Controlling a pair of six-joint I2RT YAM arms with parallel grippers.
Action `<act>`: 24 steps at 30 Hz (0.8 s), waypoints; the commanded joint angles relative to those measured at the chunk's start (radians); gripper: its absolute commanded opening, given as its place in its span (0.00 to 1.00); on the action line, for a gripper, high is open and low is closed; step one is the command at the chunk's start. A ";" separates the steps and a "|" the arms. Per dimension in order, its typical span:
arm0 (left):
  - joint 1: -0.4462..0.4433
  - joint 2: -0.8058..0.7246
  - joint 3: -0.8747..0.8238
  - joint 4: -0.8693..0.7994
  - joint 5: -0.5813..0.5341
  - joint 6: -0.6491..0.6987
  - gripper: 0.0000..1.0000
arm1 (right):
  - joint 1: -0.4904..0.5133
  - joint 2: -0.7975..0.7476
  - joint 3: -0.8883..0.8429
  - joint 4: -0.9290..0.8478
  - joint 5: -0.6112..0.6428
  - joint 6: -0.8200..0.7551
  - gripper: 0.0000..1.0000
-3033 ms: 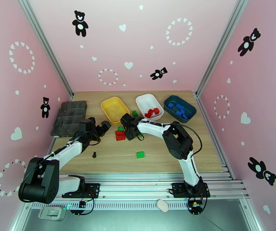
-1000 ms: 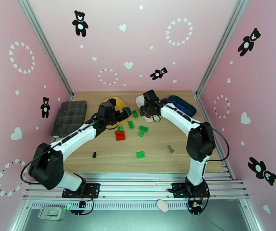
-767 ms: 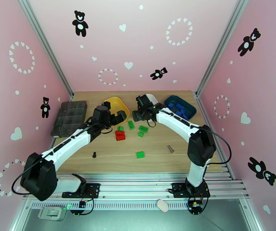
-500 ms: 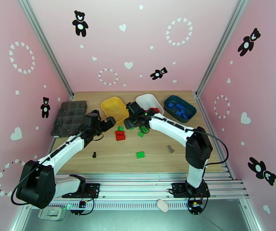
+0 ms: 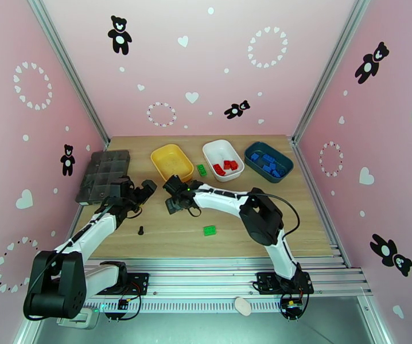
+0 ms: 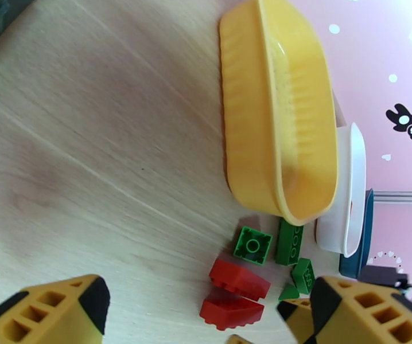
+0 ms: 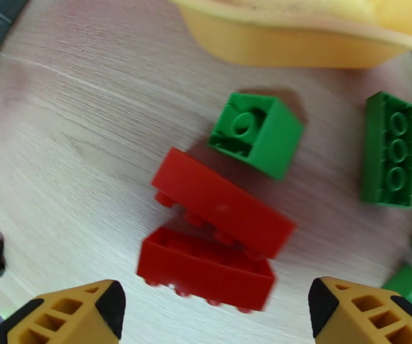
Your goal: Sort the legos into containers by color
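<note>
The white tub (image 5: 216, 150) holds red legos (image 5: 225, 166); the teal tub (image 5: 288, 164), seemingly, blue legos (image 5: 268, 163).

We note pink walls (image 5: 298, 81) (printed with black teddy bears (image 5: 119, 34) and white hearts (image 5: 191, 97)), aluminium corner posts (image 5: 69, 70), and a light wooden tabletop (image 5: 171, 236), evenly lit.

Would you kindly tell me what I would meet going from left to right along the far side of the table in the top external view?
dark grey organizer tray → yellow tub → loose green brick → white tub → teal-blue tub
</note>
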 commanded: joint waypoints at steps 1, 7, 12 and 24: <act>0.009 -0.021 -0.010 0.029 0.032 -0.005 0.98 | 0.008 0.038 0.045 0.009 0.052 0.070 0.90; 0.010 -0.008 -0.010 0.038 0.036 0.001 0.98 | 0.013 0.082 0.074 -0.003 0.077 0.107 0.91; 0.009 0.003 -0.014 0.052 0.042 -0.003 0.98 | 0.013 0.116 0.108 -0.022 0.092 0.120 0.84; 0.009 0.010 -0.015 0.067 0.051 -0.007 0.98 | 0.018 0.054 0.027 -0.005 0.105 0.142 0.59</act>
